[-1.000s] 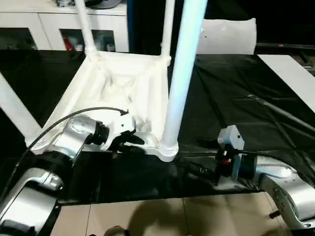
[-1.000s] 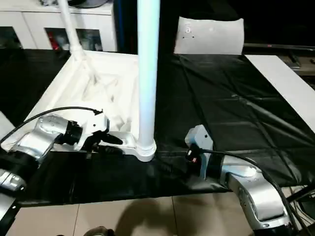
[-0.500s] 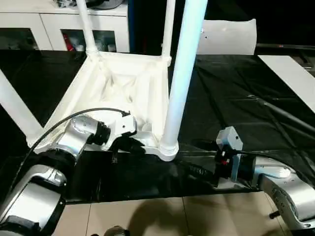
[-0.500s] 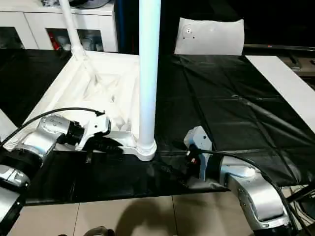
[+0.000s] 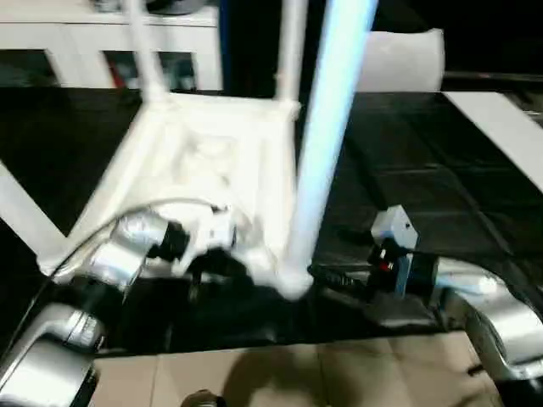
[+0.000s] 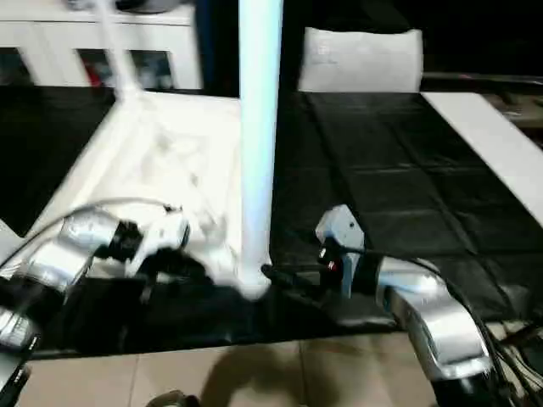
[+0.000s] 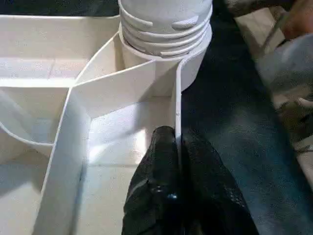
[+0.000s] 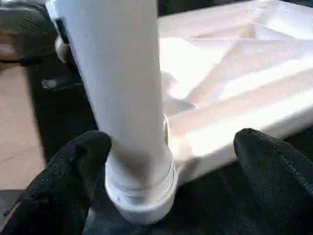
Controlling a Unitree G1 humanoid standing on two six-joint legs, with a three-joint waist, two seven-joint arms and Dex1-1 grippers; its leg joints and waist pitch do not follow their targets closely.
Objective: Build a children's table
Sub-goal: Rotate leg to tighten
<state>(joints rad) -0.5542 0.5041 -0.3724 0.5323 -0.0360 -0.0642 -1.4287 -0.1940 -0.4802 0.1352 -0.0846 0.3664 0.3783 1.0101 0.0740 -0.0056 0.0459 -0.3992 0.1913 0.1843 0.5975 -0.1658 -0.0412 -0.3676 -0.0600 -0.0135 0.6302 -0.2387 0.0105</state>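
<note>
Right wrist view: wide-spread right gripper (image 8: 166, 171) straddles the near-right leg (image 8: 122, 98) standing in the upturned tabletop (image 7: 98, 127), whose rim the left gripper (image 7: 177, 142) pinches; closing and seating seems next.

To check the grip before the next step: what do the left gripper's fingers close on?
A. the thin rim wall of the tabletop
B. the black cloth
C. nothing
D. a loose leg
A: in the left wrist view the left gripper pinches the tabletop's thin edge wall beside the corner socket.
</note>
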